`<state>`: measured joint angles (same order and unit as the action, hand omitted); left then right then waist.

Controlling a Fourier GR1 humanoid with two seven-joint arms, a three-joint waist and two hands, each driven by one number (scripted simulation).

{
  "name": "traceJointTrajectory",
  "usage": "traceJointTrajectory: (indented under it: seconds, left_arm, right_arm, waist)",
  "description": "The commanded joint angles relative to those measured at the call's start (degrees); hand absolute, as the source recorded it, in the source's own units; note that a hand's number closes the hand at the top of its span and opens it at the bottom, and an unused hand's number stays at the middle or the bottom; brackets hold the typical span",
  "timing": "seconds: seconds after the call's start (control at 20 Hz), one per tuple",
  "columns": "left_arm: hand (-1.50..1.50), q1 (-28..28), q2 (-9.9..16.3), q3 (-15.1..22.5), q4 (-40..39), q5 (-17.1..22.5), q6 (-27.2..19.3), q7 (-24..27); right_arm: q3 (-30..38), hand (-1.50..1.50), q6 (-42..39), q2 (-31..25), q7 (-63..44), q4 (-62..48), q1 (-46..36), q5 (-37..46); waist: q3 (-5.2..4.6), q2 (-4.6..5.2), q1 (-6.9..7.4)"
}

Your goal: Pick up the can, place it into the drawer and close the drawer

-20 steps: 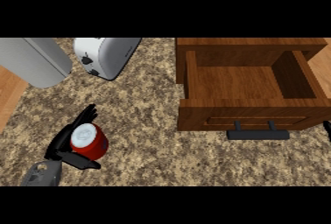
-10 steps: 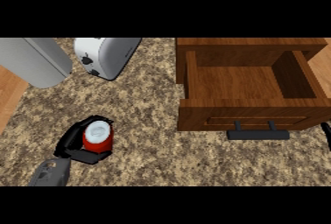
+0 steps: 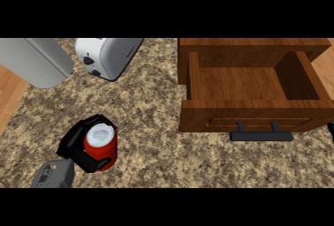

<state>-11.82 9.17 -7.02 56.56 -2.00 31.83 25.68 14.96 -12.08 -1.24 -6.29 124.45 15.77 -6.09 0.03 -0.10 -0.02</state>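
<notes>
A red can point(image 3: 102, 145) with a white top is at the lower left of the head view, above the speckled counter. My left hand point(image 3: 73, 145) is shut on it, black fingers curled round its sides, and the grey forearm point(image 3: 52, 174) comes in from the lower edge. The wooden drawer point(image 3: 254, 115) stands open at the upper right, its inside bare, with a black handle point(image 3: 261, 135) on its front. The can is well to the left of the drawer. A thin dark sliver point(image 3: 331, 131) at the right edge may be my right hand; its shape is hidden.
A white toaster point(image 3: 105, 55) stands at the back, left of the drawer. A large grey rounded object point(image 3: 32, 59) sits in the back left corner. The counter's left edge point(image 3: 14, 110) borders wood. Speckled counter stretches between the can and the drawer.
The can has turned from tilted to more upright in my left hand and shifted slightly right. The drawer has not moved.
</notes>
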Motion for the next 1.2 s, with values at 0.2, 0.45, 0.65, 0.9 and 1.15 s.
traceJointTrajectory:
  seconds: [0.2,0.45,0.65,0.9,1.15]
  left_arm:
    - [1.5,-1.79,-4.07,-10.28,3.11,3.77,-18.65,-3.81]
    - [1.5,-1.22,-9.01,-6.43,12.87,3.53,-27.58,-10.92]
    - [1.5,-3.09,-9.11,-1.54,18.4,2.91,-31.14,-16.77]
    - [1.5,-7.46,-9.14,4.04,24.53,1.6,-36.28,-22.92]
    - [1.5,-15.01,-9.16,7.97,25.13,1.34,-39.7,-29.43]
  right_arm:
    - [0.3,-1.5,-0.63,0.85,1.51,-0.08,1.15,-0.43]
    - [-1.36,-1.5,0.27,1.21,5.11,-1.73,1.88,2.02]
    - [0.77,-1.5,0.1,0.65,0.87,0.92,0.78,-0.65]
    - [1.35,-1.5,-0.23,0.11,2.76,-0.51,1.41,-1.33]
    - [0.62,-1.5,0.5,-0.39,0.44,-0.48,-0.55,-0.19]
  waist:
    - [0.0,0.1,0.08]
    - [0.01,-0.05,0.11]
    - [-0.01,0.0,-0.12]
    - [0.0,-0.05,-0.18]
    - [-0.01,0.03,-0.25]
